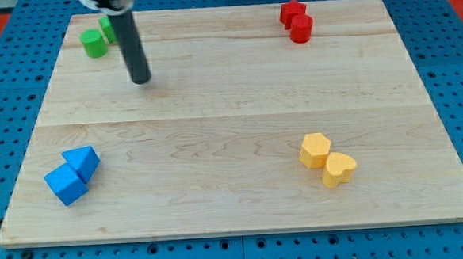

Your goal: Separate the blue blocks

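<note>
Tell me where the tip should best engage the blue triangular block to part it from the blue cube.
No gripping here, only pushing. The blue triangular block touches the blue cube at its lower-left. My tip sits well above and right of both. Probably best to come round to the seam from the view's left and push the triangular block's lower-left face toward the upper right.

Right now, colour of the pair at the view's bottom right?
Yellow, both blocks, touching; clearest in the camera view.
</note>
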Robot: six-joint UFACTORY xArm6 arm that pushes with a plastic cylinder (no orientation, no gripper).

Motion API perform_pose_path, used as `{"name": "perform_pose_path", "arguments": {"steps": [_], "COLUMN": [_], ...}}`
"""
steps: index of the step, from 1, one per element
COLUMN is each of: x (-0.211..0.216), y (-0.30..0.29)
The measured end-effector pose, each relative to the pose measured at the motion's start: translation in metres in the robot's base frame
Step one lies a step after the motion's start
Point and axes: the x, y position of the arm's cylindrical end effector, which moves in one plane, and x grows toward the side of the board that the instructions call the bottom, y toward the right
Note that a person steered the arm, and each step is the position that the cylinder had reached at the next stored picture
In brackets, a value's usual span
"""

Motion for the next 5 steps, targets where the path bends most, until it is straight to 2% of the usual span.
{"name": "perform_pose_path", "arguments": {"steps": [1,2,3,4,5], "x": [0.059,0.179,0.211,0.212,0.171], "y": [0.027,0.030,-0.038,-0.078,-0.086]}}
